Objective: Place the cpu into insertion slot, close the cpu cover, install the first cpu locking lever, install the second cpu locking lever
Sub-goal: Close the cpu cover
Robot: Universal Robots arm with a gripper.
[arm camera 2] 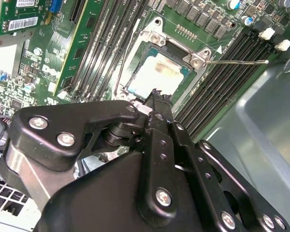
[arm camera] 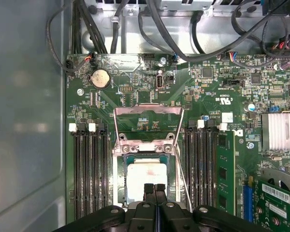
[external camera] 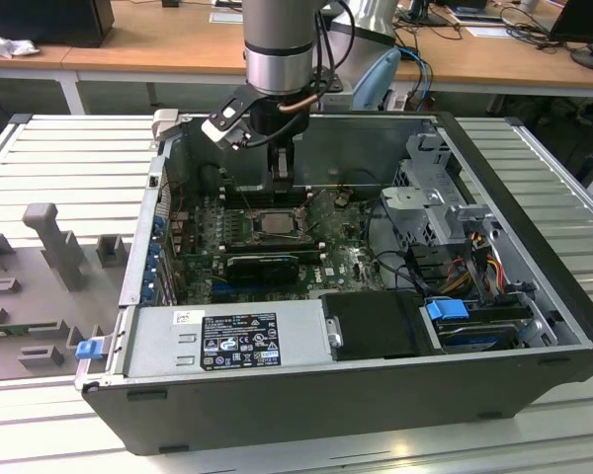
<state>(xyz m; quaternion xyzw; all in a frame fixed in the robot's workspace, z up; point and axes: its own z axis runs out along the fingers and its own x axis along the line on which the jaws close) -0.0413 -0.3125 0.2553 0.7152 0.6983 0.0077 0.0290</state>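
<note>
The arm [external camera: 277, 39] is a round, shiny grey tube with black cables [external camera: 319, 49] and a light blue cap [external camera: 380, 77]. The gripper [arm camera: 154, 189] is black, with small round silver screws [arm camera 2: 163, 196].

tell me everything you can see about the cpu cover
The cpu cover is a thin silvery metal frame with a large square cut-out; green board shows through it in the first wrist view. It stands swung open, hinged at the insertion slot's edge beside two screws, and leans toward the coin battery. The cpu lies uncovered in the slot. The gripper, fingers together over the cpu's opposite edge, does not touch the cover.
</note>
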